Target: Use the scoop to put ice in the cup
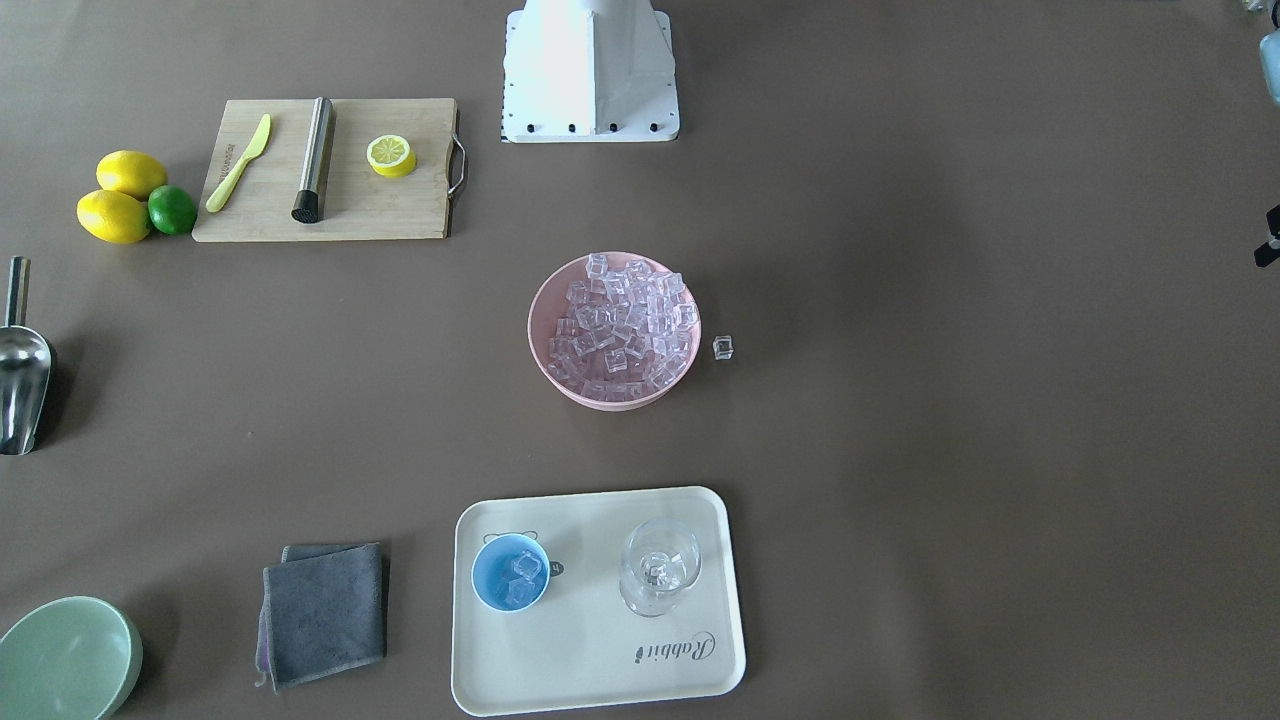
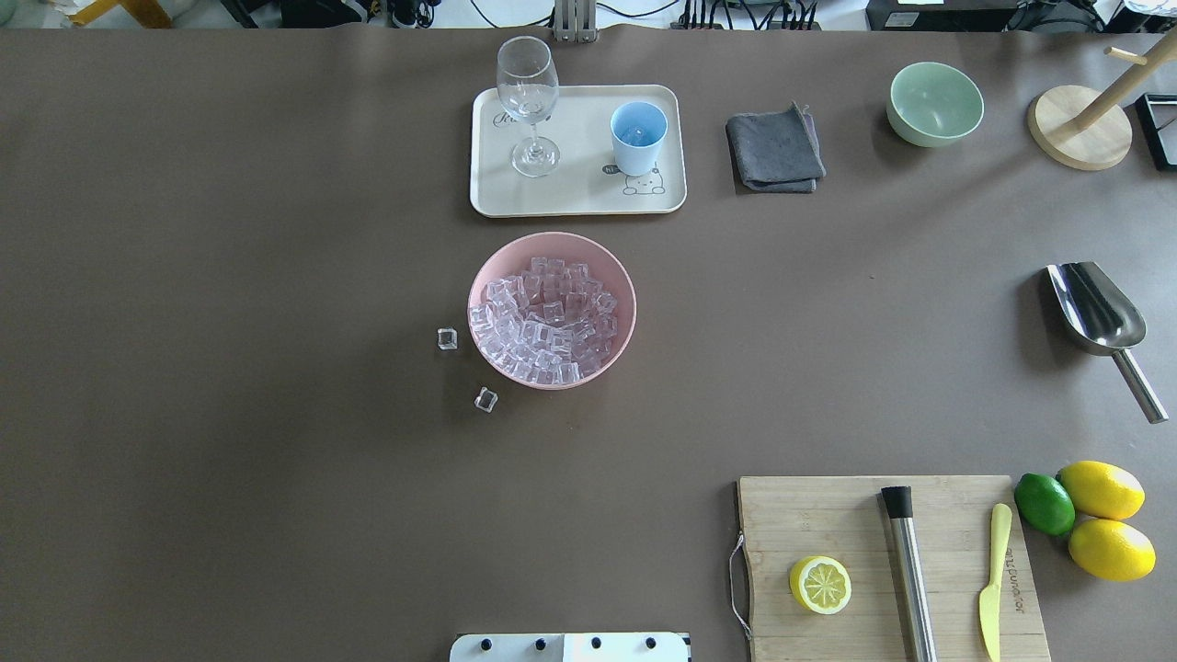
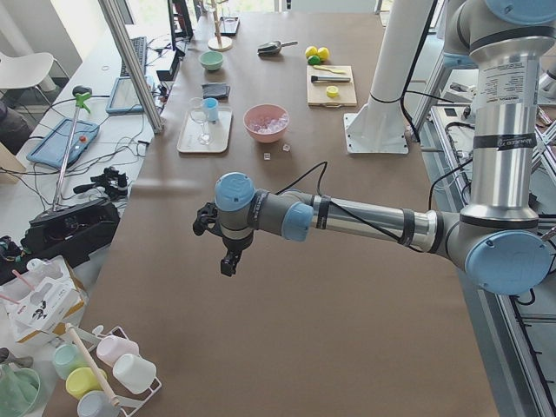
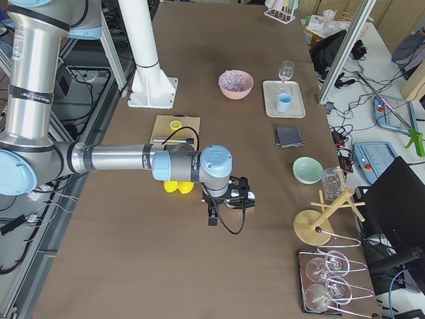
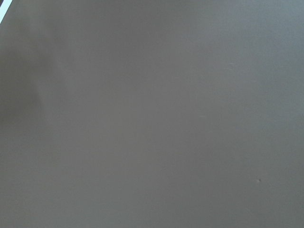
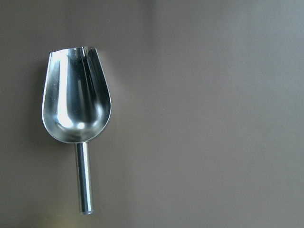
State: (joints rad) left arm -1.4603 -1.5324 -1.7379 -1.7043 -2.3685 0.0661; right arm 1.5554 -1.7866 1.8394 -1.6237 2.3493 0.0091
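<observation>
The steel scoop [image 1: 22, 370] lies empty on the table at the robot's right end, and also shows in the overhead view [image 2: 1099, 317]. The right wrist view looks straight down on it [image 6: 76, 102]. My right gripper [image 4: 212, 216] hovers above it; it is open. The light-blue cup [image 1: 510, 572] stands on a cream tray [image 1: 600, 660] and holds a few ice cubes. A pink bowl [image 2: 552, 246] is full of ice [image 2: 547, 317]. Two loose cubes [image 2: 447, 339] lie beside it. My left gripper [image 3: 228, 256] hangs over bare table far away; it is open too.
A wine glass [image 1: 658, 565] stands on the tray beside the cup. A cutting board [image 2: 883, 515] carries a muddler [image 2: 908, 570], a yellow knife and half a lemon. Lemons and a lime [image 2: 1085, 506], a grey cloth [image 2: 774, 147], a green bowl [image 2: 934, 103] and a wooden rack [image 2: 1080, 138] stand around.
</observation>
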